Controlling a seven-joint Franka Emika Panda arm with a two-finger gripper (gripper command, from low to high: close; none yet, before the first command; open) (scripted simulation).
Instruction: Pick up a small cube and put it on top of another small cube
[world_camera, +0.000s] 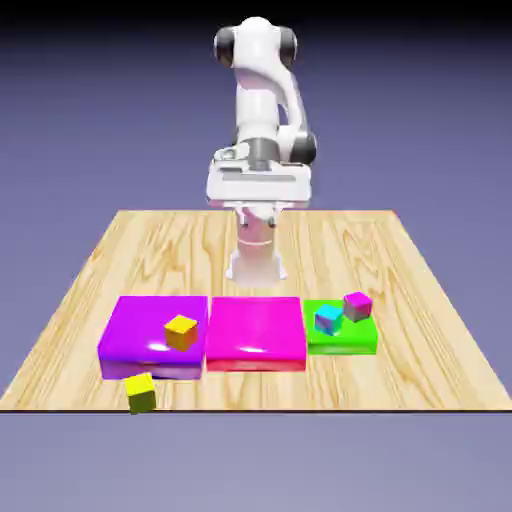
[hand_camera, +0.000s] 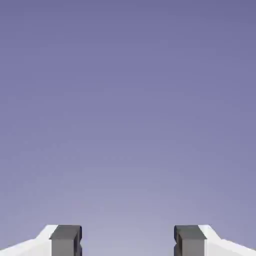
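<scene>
A white robot arm (world_camera: 262, 110) is rising from a wooden table (world_camera: 340, 245), well in from its far edge, folding back on itself so that its hand is hanging high above the boards, level with the backdrop rather than pointing at the work. In the hand view the gripper (hand_camera: 128, 241) is looking out at nothing but plain blue-violet backdrop, its two grey fingertips (hand_camera: 65, 240) standing well apart with empty space between them; the jaws are parted and holding nothing.

Taking the flat magenta block (world_camera: 256, 332) at the middle of the table as the landmark: a flat purple block (world_camera: 140, 340) is lying just beside it on the exterior view's left, and a smaller flat green block (world_camera: 345, 338) is lying just beside it on the exterior view's right. A yellow cube with orange sides (world_camera: 181, 332) is sitting on the purple block, near the edge closest to the magenta block. Two tiny cubes are resting on the green block, a cyan-topped one (world_camera: 328, 319) nearer the magenta block and a pink-topped one (world_camera: 357, 305) just beyond it, farther to the right.

The small cube (world_camera: 141, 392), yellow on top with olive-green sides, is sitting on the bare wood at the table's near edge, to the exterior view's left of the magenta block and nearer the camera, just in front of the purple block and well apart from the gripper.
</scene>
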